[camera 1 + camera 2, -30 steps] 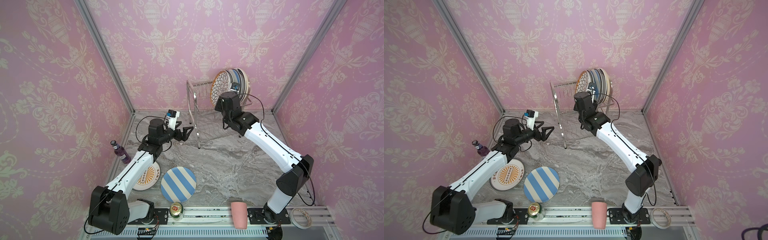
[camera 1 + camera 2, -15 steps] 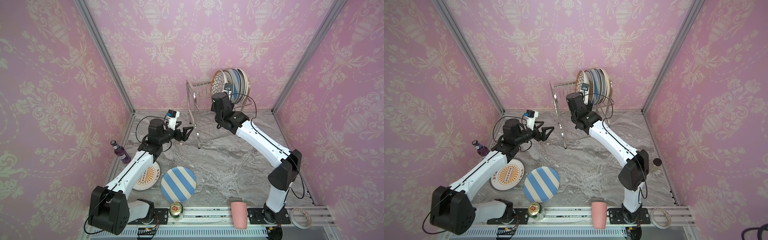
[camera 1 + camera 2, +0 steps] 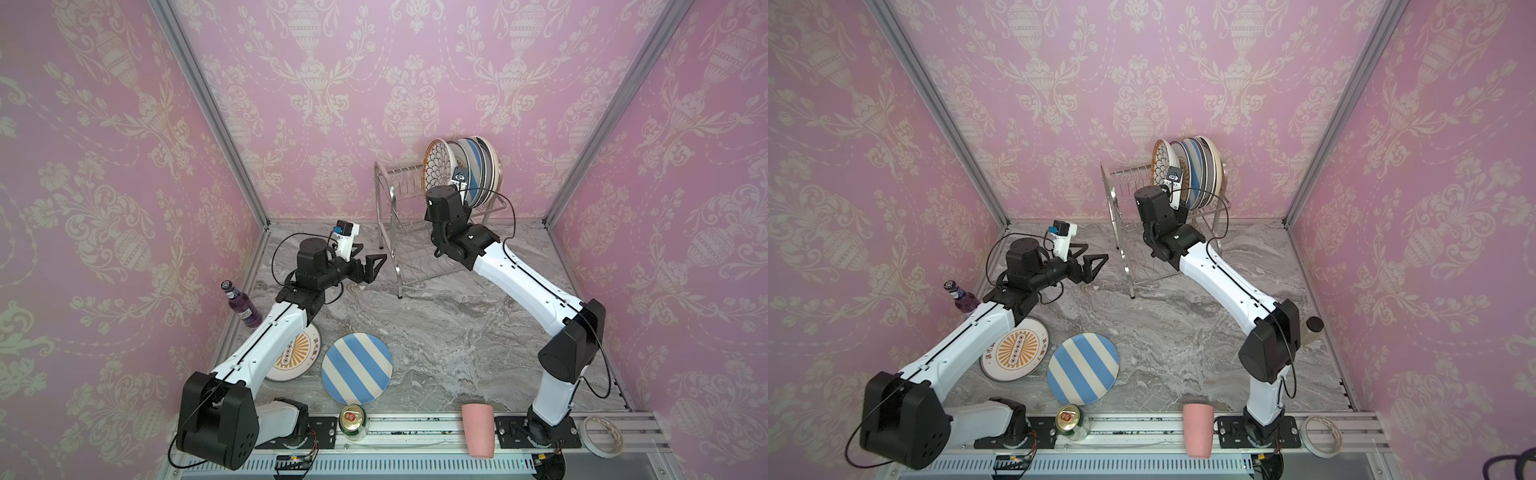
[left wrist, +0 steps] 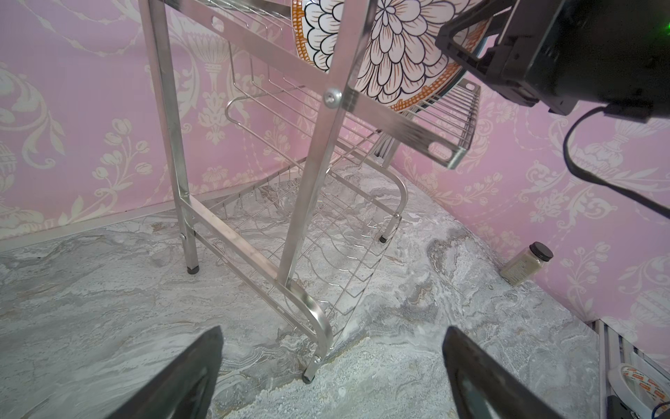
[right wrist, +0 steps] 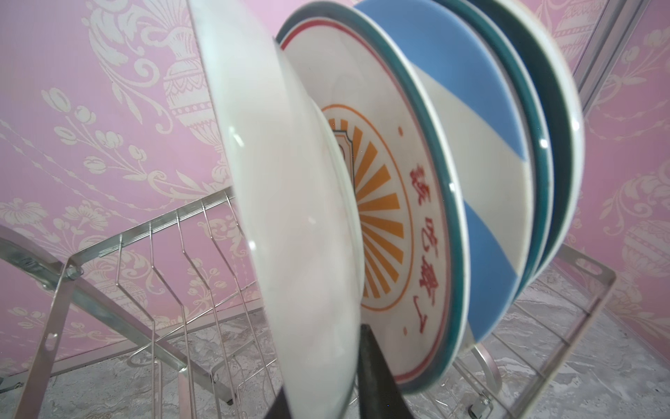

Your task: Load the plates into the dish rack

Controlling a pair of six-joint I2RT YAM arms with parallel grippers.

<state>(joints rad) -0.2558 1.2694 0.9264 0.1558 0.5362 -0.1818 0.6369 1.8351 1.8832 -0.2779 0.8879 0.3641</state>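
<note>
Up at the far side, the dish rack (image 3: 394,241) stands on the marble table (image 3: 457,332) close to the back wall; its upper tier carries a row of plates on edge at its right end, while its lower shelf shows only bare wire in the left wrist view; the leftmost of the row is the petal-patterned plate (image 3: 436,166), decorated face turned left; to its right, in the right wrist view, stand an orange-sunburst plate (image 5: 391,225), a blue-white striped plate (image 5: 482,181) and a teal-rimmed plate (image 5: 540,203). The right gripper (image 5: 326,366) reaches in from the near side and is clamped on the lower rim of the petal-patterned plate, one finger against its white back and the other on its face side; the left gripper (image 3: 372,266) hovers above the table just left of the rack's near leg, jaws wide apart. At the near left two more plates lie flat on the table; a second sunburst plate (image 3: 297,357) sits partly under the left forearm, and a second striped plate (image 3: 357,368) lies just beside it on the right.
</note>
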